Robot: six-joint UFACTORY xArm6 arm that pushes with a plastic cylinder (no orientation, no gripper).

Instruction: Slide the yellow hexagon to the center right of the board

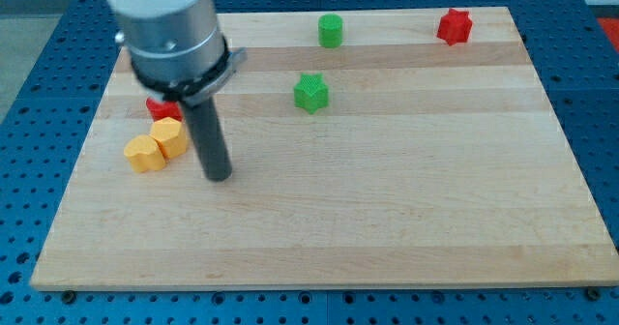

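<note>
The yellow hexagon (pixel 169 135) sits at the view's left on the wooden board (pixel 387 219), touching a second yellow block (pixel 145 155) just below and left of it. A red block (pixel 161 108) lies right behind the hexagon, partly hidden by the arm. My tip (pixel 220 176) rests on the board just right of the two yellow blocks, a small gap away from the hexagon, slightly lower in the view.
A green star-shaped block (pixel 311 92) lies at the upper middle. A green cylinder-like block (pixel 331 31) sits near the top edge. A red star-shaped block (pixel 454 26) is at the top right. The arm's grey body (pixel 169 25) covers the upper left.
</note>
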